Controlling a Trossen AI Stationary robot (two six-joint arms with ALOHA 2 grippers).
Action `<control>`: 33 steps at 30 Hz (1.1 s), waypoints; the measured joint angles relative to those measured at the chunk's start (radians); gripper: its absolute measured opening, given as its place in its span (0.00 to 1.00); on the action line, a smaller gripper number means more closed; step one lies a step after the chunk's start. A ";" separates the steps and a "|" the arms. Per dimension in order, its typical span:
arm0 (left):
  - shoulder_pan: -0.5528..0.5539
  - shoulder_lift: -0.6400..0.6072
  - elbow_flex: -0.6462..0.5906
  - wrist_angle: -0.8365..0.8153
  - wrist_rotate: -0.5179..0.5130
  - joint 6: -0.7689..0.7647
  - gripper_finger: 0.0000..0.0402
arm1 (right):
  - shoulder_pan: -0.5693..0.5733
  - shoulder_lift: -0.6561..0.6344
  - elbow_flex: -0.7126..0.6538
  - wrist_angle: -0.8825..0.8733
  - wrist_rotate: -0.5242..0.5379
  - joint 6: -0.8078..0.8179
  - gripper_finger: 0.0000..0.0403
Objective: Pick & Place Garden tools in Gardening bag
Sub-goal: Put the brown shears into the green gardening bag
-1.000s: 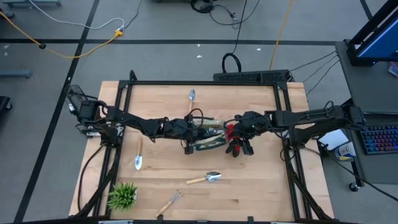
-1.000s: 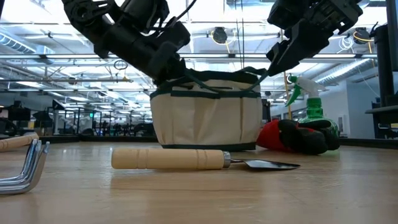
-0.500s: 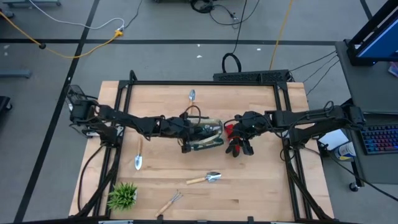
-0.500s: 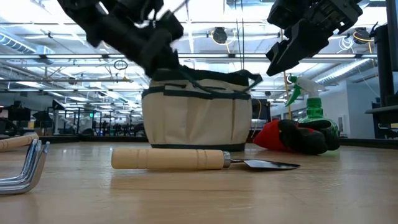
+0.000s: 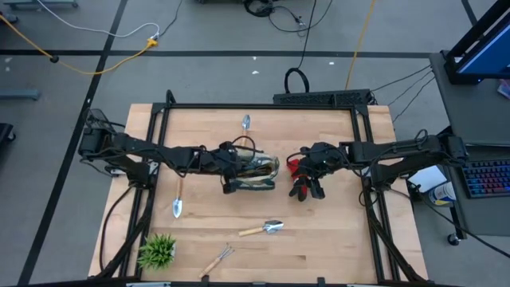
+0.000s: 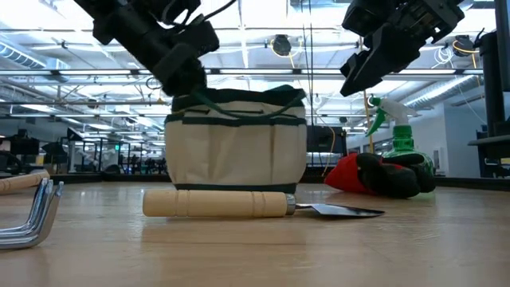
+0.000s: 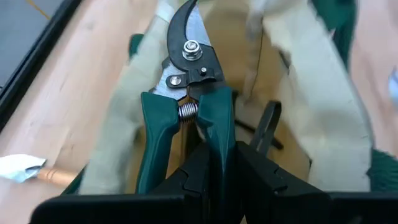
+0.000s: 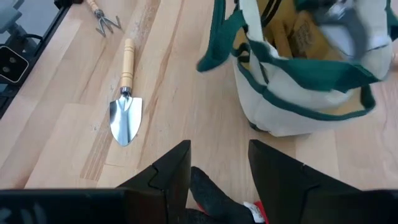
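Left claw (image 7: 217,168): clamped on the green-handled pruners (image 7: 186,106), blades pointing toward the right claw, over the open mouth of the gardening bag (image 5: 253,177).
Gardening bag: upright mid-worktop (image 5: 319,239), directly under the left claw.
Right claw (image 8: 217,171): fingers spread, holding nothing, hovering above the red-and-black gloves (image 5: 301,179), just beside the bag.
Spray bottle (image 6: 398,135): behind the gloves.
Trowel (image 5: 267,229): lying near the bag, apart from both claws.

Bag (image 6: 236,147): cream canvas, dark green trim. Pruners (image 7: 186,115): green handles, silver blade. Gloves (image 6: 381,174): red and black. Spray bottle (image 6: 401,139): green. Trowel (image 8: 125,96): pale wood handle, shiny steel blade. Plant (image 5: 156,250): bright green. Table (image 5: 335,239): light wood planks, black frame.
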 joint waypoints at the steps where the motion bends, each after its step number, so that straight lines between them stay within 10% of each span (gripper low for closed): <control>1: 0.000 0.000 0.000 -0.010 -0.001 0.014 0.15 | 0.000 0.000 0.000 0.004 0.000 0.000 0.39; 33: 0.097 0.090 0.003 -0.004 0.299 0.054 0.15 | 0.000 0.000 0.000 0.052 0.000 -0.001 0.39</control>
